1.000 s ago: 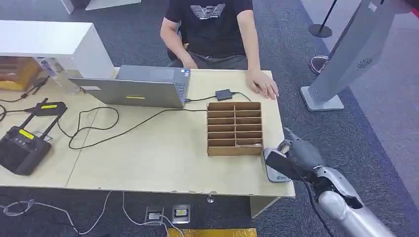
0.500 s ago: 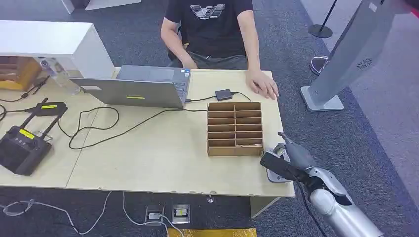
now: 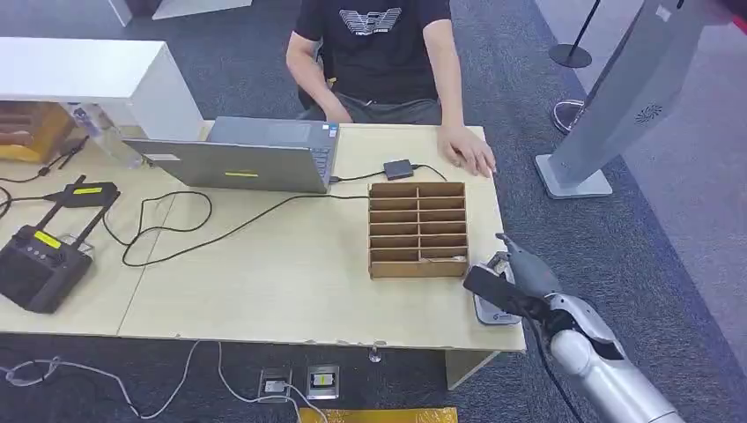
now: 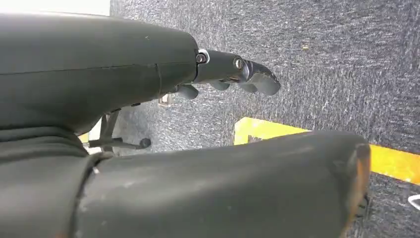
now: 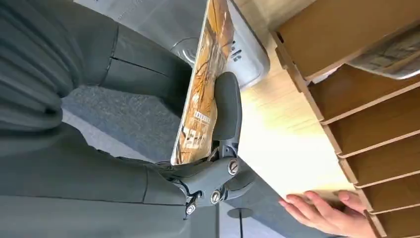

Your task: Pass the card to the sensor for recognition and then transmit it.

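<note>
My right hand (image 3: 524, 275) pinches the card (image 3: 484, 284) at the table's near right corner. In the head view the card is hidden under the dark wrist camera and hovers just over the grey sensor pad (image 3: 495, 311). In the right wrist view the card (image 5: 203, 84) is orange-brown and seen edge-on. It is clamped between thumb and fingers (image 5: 227, 106), close beside the grey-white sensor (image 5: 247, 54). Whether the card touches the sensor I cannot tell. My left hand (image 4: 124, 74) hangs over the carpet with its fingers (image 4: 247, 77) apart from the thumb, holding nothing.
A wooden compartment box (image 3: 418, 229) stands just left of the sensor. A person sits behind the table (image 3: 291, 282) with a hand (image 3: 471, 154) resting on it. A laptop (image 3: 247, 159), cables, a small black box (image 3: 399, 167) and a controller (image 3: 40, 264) lie further left. A grey kiosk (image 3: 617, 97) stands at right.
My right hand has shifted slightly left and toward the table, bringing the card further over the sensor pad. The person's hand and the other things have not moved.
</note>
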Motion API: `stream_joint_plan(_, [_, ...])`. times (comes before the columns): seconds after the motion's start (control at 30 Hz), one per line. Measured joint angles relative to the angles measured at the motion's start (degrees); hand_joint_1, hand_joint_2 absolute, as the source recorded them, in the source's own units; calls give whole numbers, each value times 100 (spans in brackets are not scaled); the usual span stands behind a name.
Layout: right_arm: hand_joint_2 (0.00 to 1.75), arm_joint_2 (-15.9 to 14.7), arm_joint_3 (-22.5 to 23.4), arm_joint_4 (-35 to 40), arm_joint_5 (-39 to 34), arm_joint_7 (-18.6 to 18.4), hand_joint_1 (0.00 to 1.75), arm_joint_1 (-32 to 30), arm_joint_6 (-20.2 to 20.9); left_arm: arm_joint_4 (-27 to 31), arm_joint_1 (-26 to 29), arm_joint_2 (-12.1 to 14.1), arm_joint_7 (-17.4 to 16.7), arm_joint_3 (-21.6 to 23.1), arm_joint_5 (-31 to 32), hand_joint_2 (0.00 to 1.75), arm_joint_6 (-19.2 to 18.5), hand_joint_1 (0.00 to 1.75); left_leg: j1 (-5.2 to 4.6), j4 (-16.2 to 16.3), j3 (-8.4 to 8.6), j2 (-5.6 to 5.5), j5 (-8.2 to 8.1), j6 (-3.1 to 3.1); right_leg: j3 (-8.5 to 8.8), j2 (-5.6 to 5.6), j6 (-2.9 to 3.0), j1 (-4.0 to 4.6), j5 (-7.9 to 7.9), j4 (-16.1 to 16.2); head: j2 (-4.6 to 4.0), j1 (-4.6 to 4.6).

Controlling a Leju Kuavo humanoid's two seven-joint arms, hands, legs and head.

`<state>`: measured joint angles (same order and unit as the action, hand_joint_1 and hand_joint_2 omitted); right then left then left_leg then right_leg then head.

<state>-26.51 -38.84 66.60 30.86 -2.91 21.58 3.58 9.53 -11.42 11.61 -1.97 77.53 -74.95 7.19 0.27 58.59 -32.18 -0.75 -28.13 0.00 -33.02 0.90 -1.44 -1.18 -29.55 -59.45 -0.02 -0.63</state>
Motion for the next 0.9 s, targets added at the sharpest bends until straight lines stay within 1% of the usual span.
stream_joint_plan(0.1, [175, 0, 52, -37, -39, -9, 175, 0, 7, 0, 1, 0, 20, -9, 9, 0, 61, 0, -1, 0, 1, 0, 0, 0, 0, 0, 0, -1, 0, 0, 0, 0])
stream_joint_plan(0.23, [175, -50, 195, -20, -245, -94, 175, -5, 116, 0, 5, -15, 37, -44, 15, 0, 179, 0, -1, 1, 0, 2, 0, 0, 0, 1, 0, -1, 0, 0, 0, 4])
stream_joint_plan(0.4, [175, -149, 339, 146, -441, -216, 175, -24, 199, 0, 8, -31, 48, -52, 44, 0, 177, 0, -1, 1, -1, 2, 0, 0, -2, -2, 0, -1, 1, 0, 0, 0])
stream_joint_plan(0.67, [175, -389, 751, 983, -1056, -590, 175, 38, 369, 0, 12, -48, 48, -96, 46, 0, 151, 0, -1, 1, -1, 2, 0, 0, 0, -1, 0, -1, 1, 0, 0, 0])
stream_joint_plan(0.8, [175, -485, 1014, 1456, -1167, -623, 175, 57, 407, 0, 16, -48, 50, -153, 63, 0, 100, 0, -1, 1, -1, 2, 0, 0, 0, -1, 0, -1, 1, 0, 0, 0])
stream_joint_plan(0.9, [175, -522, 1154, 1657, -1167, -581, 175, 121, 417, 0, 16, -48, 52, -160, 77, 0, 72, 0, -1, 1, -1, 2, 0, 0, 0, -1, 0, -1, 1, 0, 0, 2])
